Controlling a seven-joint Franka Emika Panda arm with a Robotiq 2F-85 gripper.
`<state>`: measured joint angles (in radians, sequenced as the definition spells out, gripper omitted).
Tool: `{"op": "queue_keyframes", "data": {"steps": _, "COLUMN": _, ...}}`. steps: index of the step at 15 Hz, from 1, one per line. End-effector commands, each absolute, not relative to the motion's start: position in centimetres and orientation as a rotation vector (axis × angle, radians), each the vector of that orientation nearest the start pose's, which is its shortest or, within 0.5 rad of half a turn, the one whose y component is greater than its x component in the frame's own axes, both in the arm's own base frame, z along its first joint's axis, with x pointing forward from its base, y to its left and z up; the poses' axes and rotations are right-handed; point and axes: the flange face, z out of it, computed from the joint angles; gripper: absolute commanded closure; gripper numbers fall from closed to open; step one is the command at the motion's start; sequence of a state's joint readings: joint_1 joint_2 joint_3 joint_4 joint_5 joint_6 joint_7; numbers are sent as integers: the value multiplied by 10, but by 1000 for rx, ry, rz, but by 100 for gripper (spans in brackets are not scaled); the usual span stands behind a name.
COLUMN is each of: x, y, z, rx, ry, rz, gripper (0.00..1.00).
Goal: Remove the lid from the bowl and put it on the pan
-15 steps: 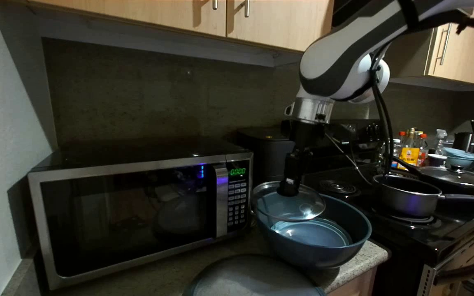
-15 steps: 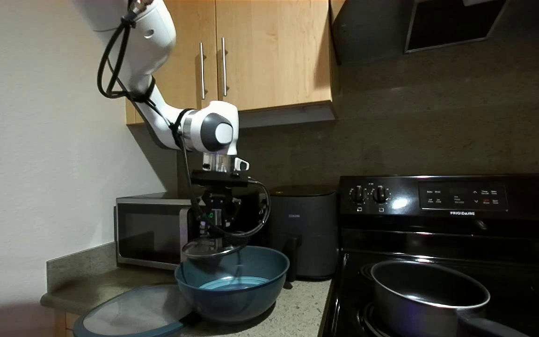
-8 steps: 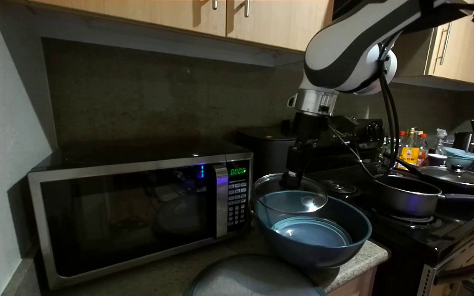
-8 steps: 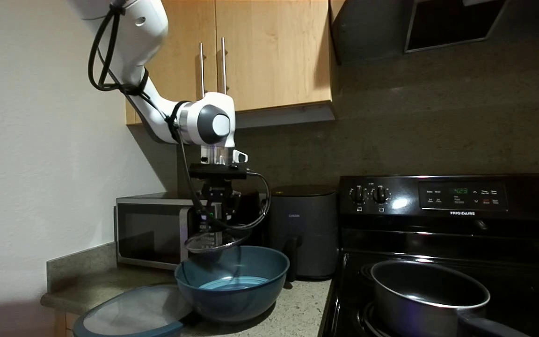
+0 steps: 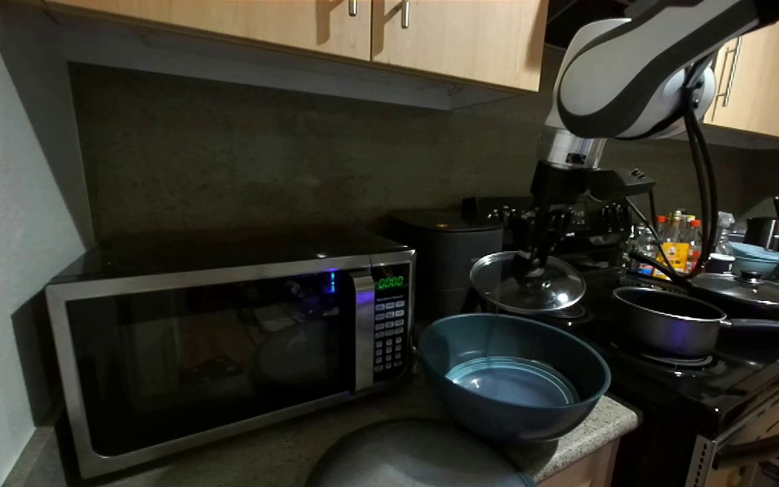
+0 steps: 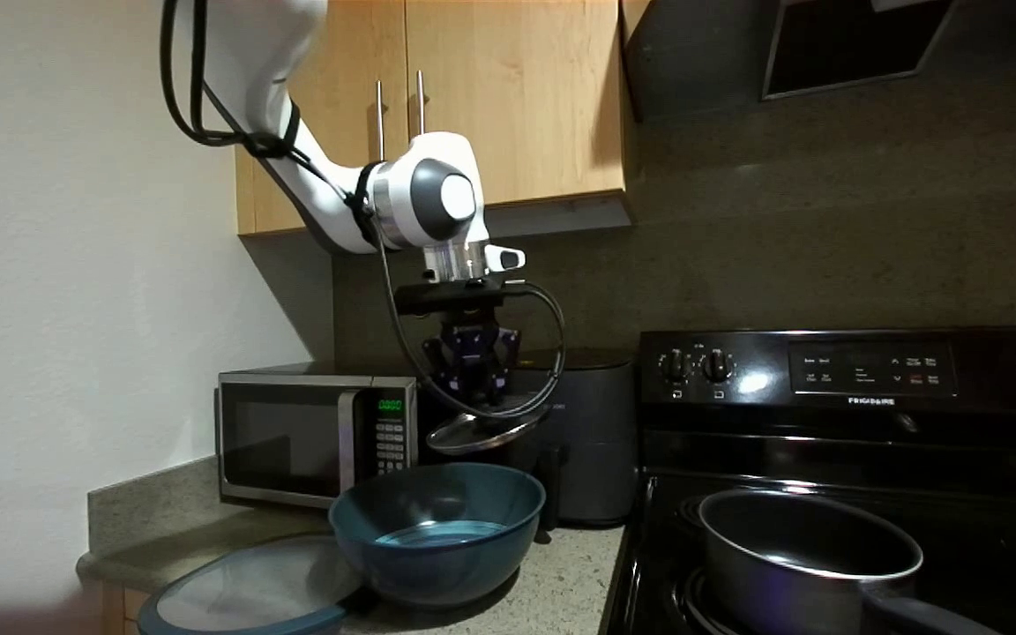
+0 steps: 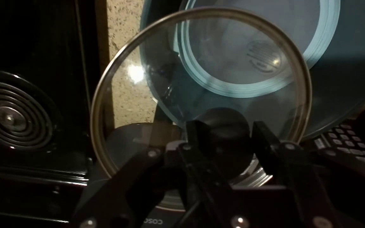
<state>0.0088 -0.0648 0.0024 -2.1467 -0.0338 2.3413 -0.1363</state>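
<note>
The lid [image 5: 555,292] is round clear glass with a metal rim and a black centre knob; it also shows in an exterior view [image 6: 483,434] and the wrist view [image 7: 201,101]. My gripper [image 5: 530,265] is shut on its knob, one finger on each side in the wrist view [image 7: 223,134]. The lid hangs slightly tilted in the air above the back of the blue bowl [image 5: 518,419], apart from its rim. The bowl stands open on the counter [image 6: 442,573]. The pan [image 5: 670,331], dark grey with a long handle, sits uncovered on a stove burner [image 6: 799,586].
A microwave [image 5: 227,365] stands beside the bowl, and a black air fryer [image 6: 574,441] behind it. A large grey dome with blue rim [image 6: 252,586] lies in front of the bowl. A lidded skillet [image 5: 751,294] and bottles [image 5: 675,247] stand beyond the pan. Cabinets [image 6: 517,106] hang above.
My gripper has risen with the lid and moved right in both exterior views. The lid has gone from over the bowl's microwave side to higher above its back edge.
</note>
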Motion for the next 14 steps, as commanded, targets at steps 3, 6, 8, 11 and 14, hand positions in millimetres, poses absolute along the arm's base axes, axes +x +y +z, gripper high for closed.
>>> {"op": "queue_keyframes", "data": {"steps": 3, "x": 545, "y": -8, "z": 455, "rx": -3147, "ry": -142, "rz": -432, "gripper": 53}}
{"op": "queue_keyframes", "data": {"steps": 6, "x": 544, "y": -7, "z": 454, "rx": -3146, "ry": -125, "rz": -428, "gripper": 53}}
{"op": "queue_keyframes", "data": {"steps": 8, "x": 544, "y": -7, "z": 454, "rx": -3146, "ry": -124, "rz": -429, "gripper": 78}}
{"op": "queue_keyframes", "data": {"steps": 11, "x": 548, "y": -53, "z": 470, "rx": -3101, "ry": 110, "rz": -498, "gripper": 78}}
{"op": "queue_keyframes", "data": {"steps": 14, "x": 535, "y": -126, "z": 491, "rx": -3044, "ry": 341, "rz": -542, "gripper": 78}}
